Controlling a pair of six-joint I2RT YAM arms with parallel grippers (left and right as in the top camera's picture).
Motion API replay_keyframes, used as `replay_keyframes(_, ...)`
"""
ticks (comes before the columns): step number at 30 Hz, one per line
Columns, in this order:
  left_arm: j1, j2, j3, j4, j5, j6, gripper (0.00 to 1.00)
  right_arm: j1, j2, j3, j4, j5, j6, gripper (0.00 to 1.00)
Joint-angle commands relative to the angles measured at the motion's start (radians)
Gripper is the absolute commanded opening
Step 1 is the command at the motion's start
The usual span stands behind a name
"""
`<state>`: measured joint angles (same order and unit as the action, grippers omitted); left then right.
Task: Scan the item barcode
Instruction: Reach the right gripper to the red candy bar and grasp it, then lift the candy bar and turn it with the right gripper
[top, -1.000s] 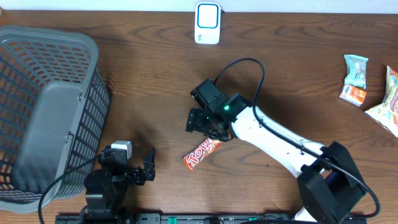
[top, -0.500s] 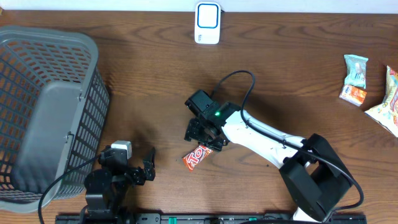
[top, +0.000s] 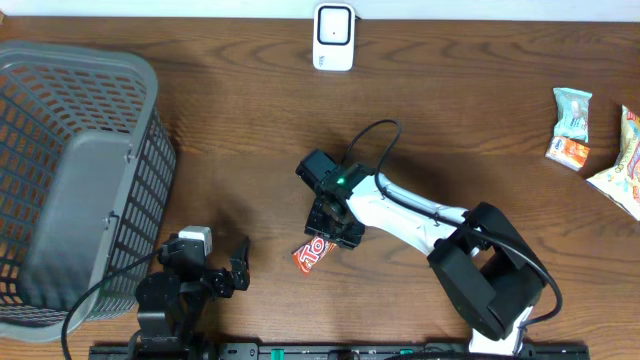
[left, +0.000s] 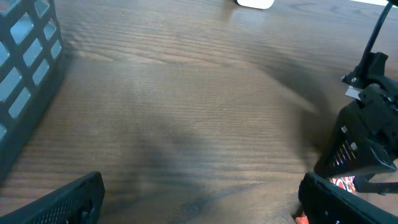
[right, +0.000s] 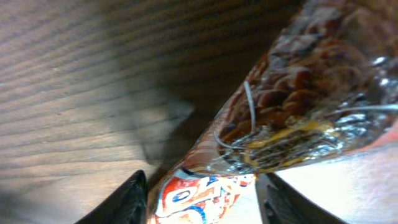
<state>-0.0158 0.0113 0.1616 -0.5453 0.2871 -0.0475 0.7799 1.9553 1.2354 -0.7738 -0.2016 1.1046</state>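
The item, a red and orange snack packet (top: 311, 256), lies on the wooden table near the front middle. My right gripper (top: 327, 236) is down over its upper end. In the right wrist view the packet (right: 298, 106) fills the space between the two fingers of the right gripper (right: 202, 199). The left finger (right: 124, 202) is against the wrapper and a pale strip separates the right one from it. My left gripper (top: 228, 278) rests open near the front edge, and in its own view the left gripper (left: 199, 208) has bare wood between its fingers. The white scanner (top: 333, 37) stands at the back edge.
A grey plastic basket (top: 80, 180) takes up the left side, its wall (left: 25, 74) close to my left gripper. Three more snack packets (top: 570, 125) (top: 625, 165) lie at the far right. My right arm (top: 430, 215) stretches across the front middle.
My right gripper has dropped over the packet's upper end and its jaws have narrowed around it. The packet has slid slightly left and forward. The left arm has not moved.
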Motion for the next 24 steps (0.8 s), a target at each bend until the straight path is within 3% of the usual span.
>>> replay_keyframes(1,0.003,-0.002,-0.010,-0.011,0.012,0.010,1.00,-0.016,0.068,-0.026,-0.007,0.136,-0.124,0.35)
replay_keyframes(5,0.003,-0.002,-0.010,-0.011,0.012,0.010,1.00,-0.062,0.048,-0.024,-0.022,0.193,-0.318,0.15)
replay_keyframes(7,0.003,-0.002,-0.010,-0.011,0.012,0.010,1.00,-0.093,0.040,-0.024,-0.024,0.237,-0.414,0.15)
replay_keyframes(10,0.003,-0.002,-0.010,-0.011,0.012,0.010,1.00,-0.140,0.037,-0.021,-0.015,0.326,-0.622,0.21)
replay_keyframes(13,0.003,-0.002,-0.011,-0.011,0.012,0.010,1.00,-0.177,0.036,-0.008,-0.020,0.384,-0.763,0.33)
replay_keyframes(17,0.003,-0.002,-0.011,-0.011,0.012,0.010,1.00,-0.211,0.036,0.060,-0.037,0.418,-0.793,0.38)
replay_keyframes(21,0.003,-0.002,-0.010,-0.011,0.012,0.010,1.00,-0.218,0.036,0.178,-0.113,0.420,-0.833,0.50)
replay_keyframes(24,0.003,-0.002,-0.010,-0.011,0.012,0.010,1.00,-0.202,0.036,0.272,-0.196,0.419,-0.828,0.71)
